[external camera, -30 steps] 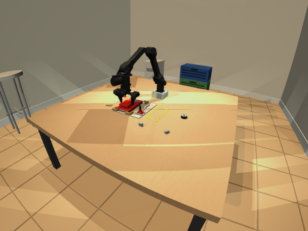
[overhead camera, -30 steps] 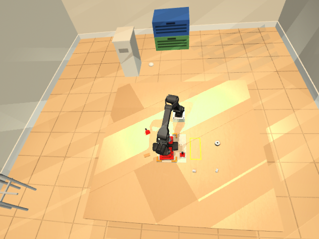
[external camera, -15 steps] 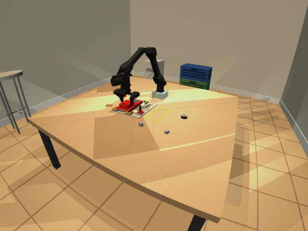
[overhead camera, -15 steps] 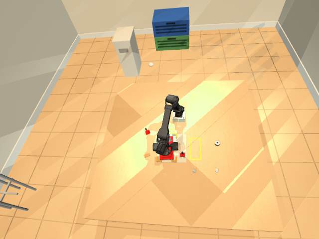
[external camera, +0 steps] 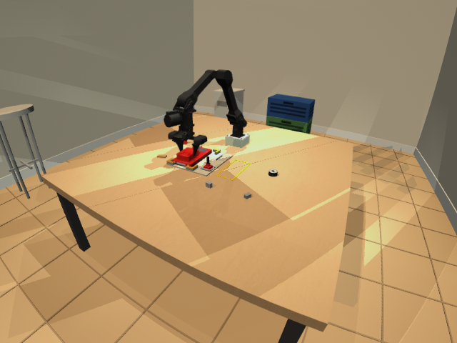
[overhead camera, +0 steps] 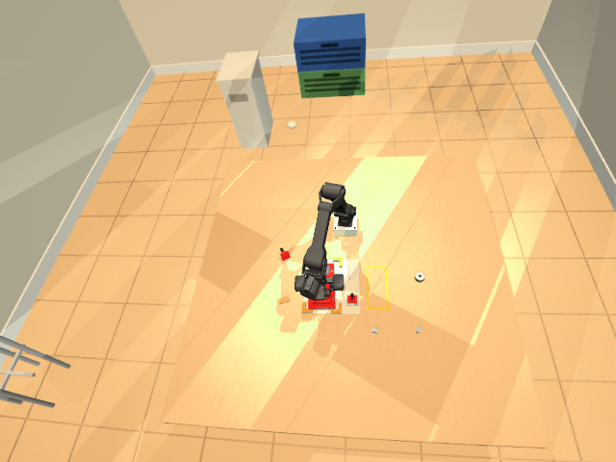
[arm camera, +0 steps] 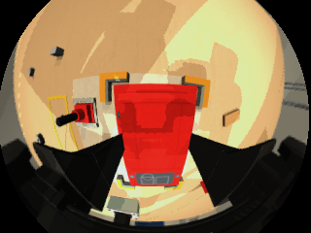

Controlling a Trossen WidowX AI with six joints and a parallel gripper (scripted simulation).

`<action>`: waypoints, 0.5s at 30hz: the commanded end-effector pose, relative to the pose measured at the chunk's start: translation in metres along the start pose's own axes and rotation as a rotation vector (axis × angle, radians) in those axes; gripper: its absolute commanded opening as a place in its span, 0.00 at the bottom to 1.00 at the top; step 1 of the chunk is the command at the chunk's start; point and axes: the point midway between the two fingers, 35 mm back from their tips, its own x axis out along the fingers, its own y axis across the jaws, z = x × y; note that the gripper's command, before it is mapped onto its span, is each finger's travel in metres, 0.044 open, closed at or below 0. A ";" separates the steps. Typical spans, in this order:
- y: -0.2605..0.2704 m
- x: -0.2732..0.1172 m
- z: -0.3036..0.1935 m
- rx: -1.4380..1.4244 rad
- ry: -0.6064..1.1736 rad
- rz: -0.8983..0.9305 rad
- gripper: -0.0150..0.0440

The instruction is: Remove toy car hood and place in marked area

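- Gripper (arm camera: 155,149) first: you see it in the wrist view pointing straight down, its two dark fingers pressed on either side of the red hood (arm camera: 155,130)
- Jaws are clamped on the hood, stopped fairly wide apart by its width
- Your hood sits on top of the toy car (external camera: 190,156), which rests on a pale base plate (external camera: 201,169) on the wooden table (external camera: 258,236)
- Orange corner brackets (arm camera: 113,80) frame the car at about 11 and 1 o'clock in the wrist view
- Your marked area (external camera: 233,169), a yellow outline, lies just beside the plate at about 3 o'clock from the car in the top view
- One small red post (external camera: 208,163) stands on the plate between the car and the outline
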 end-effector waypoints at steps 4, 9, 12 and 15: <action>0.000 -0.004 0.000 0.000 0.000 0.000 0.25; 0.000 -0.008 0.000 0.000 0.000 0.000 0.25; 0.000 -0.010 0.000 0.000 0.000 0.000 0.25; 0.000 -0.012 0.000 0.000 0.000 0.000 0.25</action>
